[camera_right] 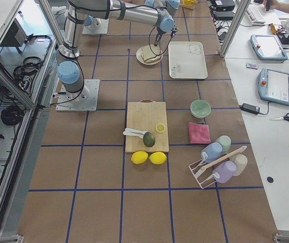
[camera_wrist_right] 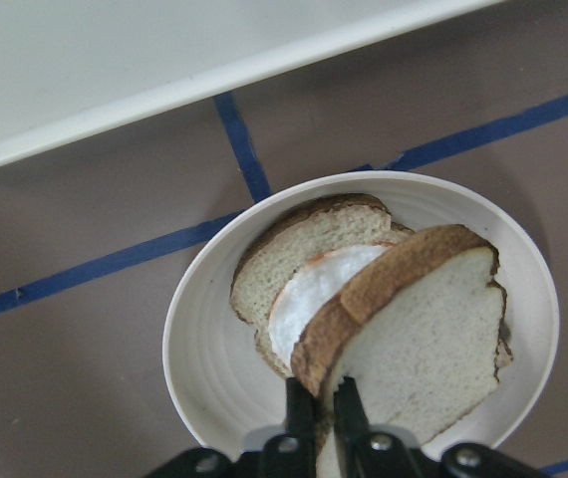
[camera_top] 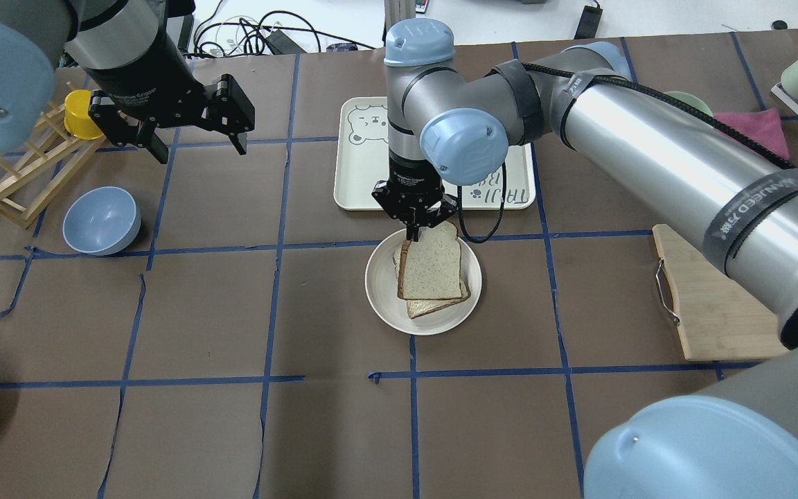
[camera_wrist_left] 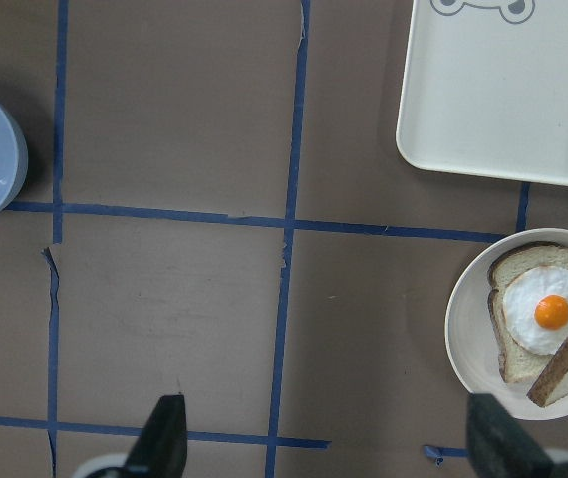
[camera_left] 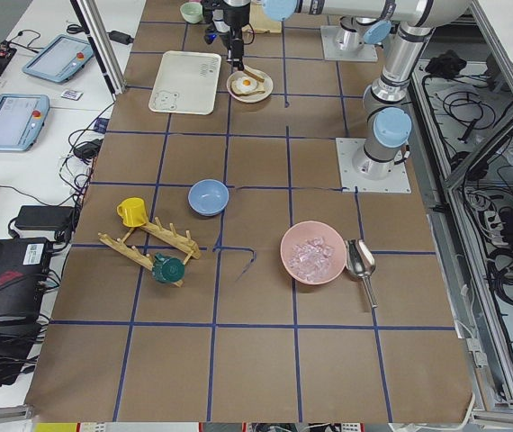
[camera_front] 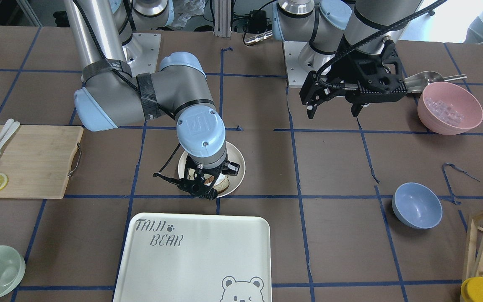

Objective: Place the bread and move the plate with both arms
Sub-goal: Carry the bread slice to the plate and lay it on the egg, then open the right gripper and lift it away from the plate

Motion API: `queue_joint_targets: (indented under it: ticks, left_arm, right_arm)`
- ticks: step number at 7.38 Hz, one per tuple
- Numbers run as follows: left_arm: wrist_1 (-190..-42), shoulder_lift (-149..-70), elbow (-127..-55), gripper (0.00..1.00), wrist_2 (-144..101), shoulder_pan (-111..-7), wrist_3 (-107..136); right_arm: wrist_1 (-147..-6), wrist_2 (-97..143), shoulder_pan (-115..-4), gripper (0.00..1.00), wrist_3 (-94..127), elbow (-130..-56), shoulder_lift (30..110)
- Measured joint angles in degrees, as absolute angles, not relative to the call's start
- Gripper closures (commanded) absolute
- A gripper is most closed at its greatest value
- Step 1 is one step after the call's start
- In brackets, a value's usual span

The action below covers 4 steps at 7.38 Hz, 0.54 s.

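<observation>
The round cream plate sits mid-table and holds a slice of bread with a fried egg. My right gripper is shut on the crust edge of the plain bread slice and holds it tilted over the egg slice inside the plate. The right wrist view shows the fingers pinching the bread above the plate. My left gripper is open and empty, hovering well to the left of the plate; it also shows in the front view.
The cream "Taiji Bear" tray lies just beyond the plate. A blue bowl and a wooden rack stand at the left. A cutting board lies at the right. A pink bowl sits near the left arm.
</observation>
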State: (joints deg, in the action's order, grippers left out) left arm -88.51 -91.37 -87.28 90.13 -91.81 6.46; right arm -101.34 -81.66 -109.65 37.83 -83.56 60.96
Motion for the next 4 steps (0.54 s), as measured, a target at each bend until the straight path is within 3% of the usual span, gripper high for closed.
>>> queue_joint_targets:
  ticks: [1, 2, 3, 4]
  left_arm:
    - [-88.51, -91.43, -87.27, 0.00, 90.08, -91.82, 6.48]
    - [-88.51, -91.43, -87.27, 0.00, 90.10, -91.83, 6.50]
    - [-88.51, -91.41, -87.27, 0.00, 90.12, -91.83, 6.49]
    - [-88.51, -91.45, -87.27, 0.00, 90.09, -91.82, 6.47]
  right_arm:
    - [-102.58, -80.35, -109.72, 0.21, 37.85, -83.60, 60.58]
    - [-103.09, -79.70, -109.74, 0.19, 37.74, -83.72, 60.42]
    - [-103.27, -79.50, -109.75, 0.00, 37.48, -83.91, 60.54]
    - [-103.40, -79.69, -109.51, 0.00, 35.85, -84.01, 61.22]
